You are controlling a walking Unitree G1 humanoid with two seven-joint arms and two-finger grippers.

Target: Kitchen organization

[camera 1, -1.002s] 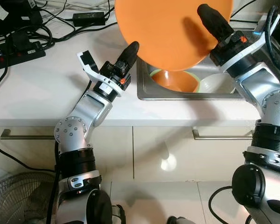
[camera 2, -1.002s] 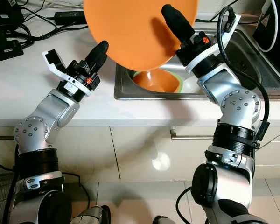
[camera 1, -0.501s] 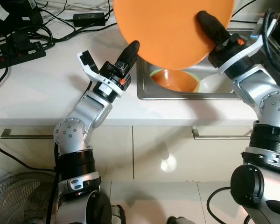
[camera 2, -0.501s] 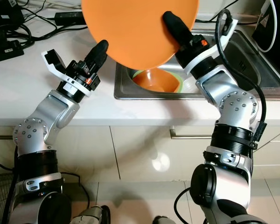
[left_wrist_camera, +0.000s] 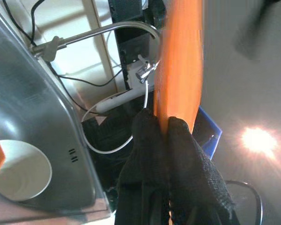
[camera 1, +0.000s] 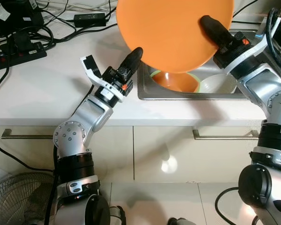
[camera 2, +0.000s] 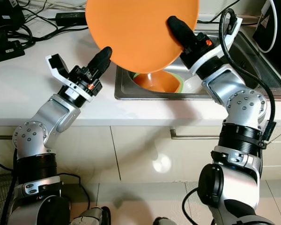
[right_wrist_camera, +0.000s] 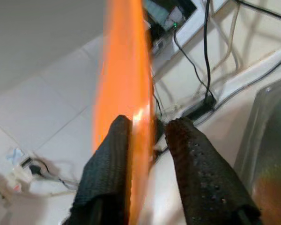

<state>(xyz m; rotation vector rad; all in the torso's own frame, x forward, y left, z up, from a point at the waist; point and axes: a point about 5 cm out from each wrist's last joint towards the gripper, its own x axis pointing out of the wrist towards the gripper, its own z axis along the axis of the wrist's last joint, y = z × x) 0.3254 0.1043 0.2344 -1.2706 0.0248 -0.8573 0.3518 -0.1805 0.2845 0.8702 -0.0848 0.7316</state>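
1. Orange plate (camera 1: 171, 30) held edge-on and tilted, above the sink (camera 1: 145, 91) and the surface (camera 1: 42, 89) edge.
2. Right pincer (right_wrist_camera: 145, 136) is open around its right rim; fingers straddle the edge.
3. Left pincer (left_wrist_camera: 161, 129) clenched on the lower-left rim.
4. Both forearms angled up and inward; plate lies between them.
5. Orange bowl (camera 1: 175, 80) and white bowl (camera 1: 218, 84) sit in the sink below.

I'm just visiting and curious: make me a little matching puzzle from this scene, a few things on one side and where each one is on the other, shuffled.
Things:
1. big orange plate
2. small orange bowl
3. white bowl
4. black power strip

Places:
a. on the white counter, far left
b. in the steel sink, beside the orange bowl
c. held up between both grippers
d. in the sink, under the plate

Pairs: 1-c, 2-d, 3-b, 4-a
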